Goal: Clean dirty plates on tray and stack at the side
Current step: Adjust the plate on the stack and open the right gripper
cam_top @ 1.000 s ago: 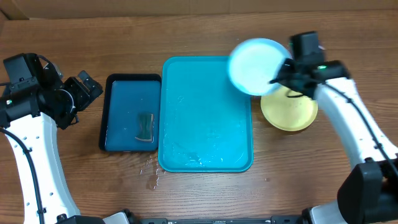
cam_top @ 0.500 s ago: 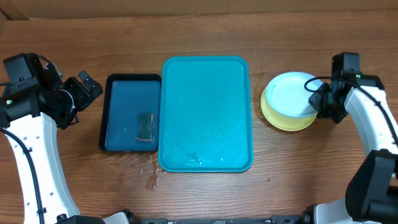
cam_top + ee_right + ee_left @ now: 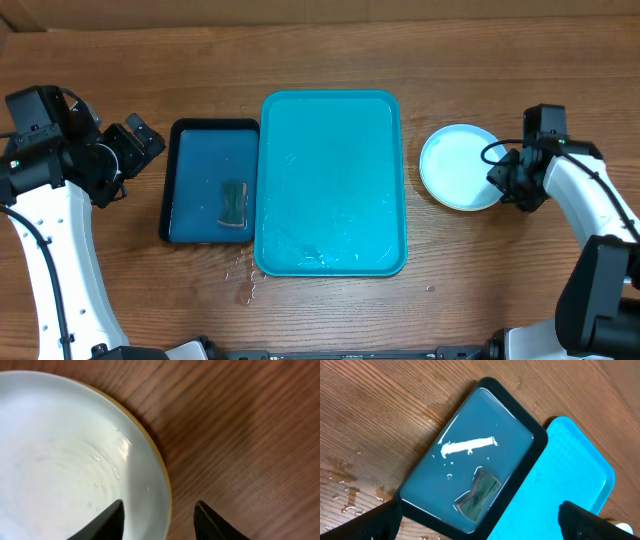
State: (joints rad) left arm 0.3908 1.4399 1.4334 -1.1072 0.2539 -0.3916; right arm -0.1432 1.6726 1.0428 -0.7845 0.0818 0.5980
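Blue plate (image 3: 458, 165) now sits stacked; sponge (image 3: 234, 203) lies in dark tray (image 3: 215, 124).

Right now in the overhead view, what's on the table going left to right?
left gripper → dark blue tray → turquoise tray → stack of plates → right gripper

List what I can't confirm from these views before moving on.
1. Plates beneath the light blue plate: overhead, it covers them; right wrist shows only a yellow rim edge. Count unknown.
2. Dark object in the dark blue tray: submerged, identity unclear.
3. Turquoise tray: mostly cropped in left wrist.
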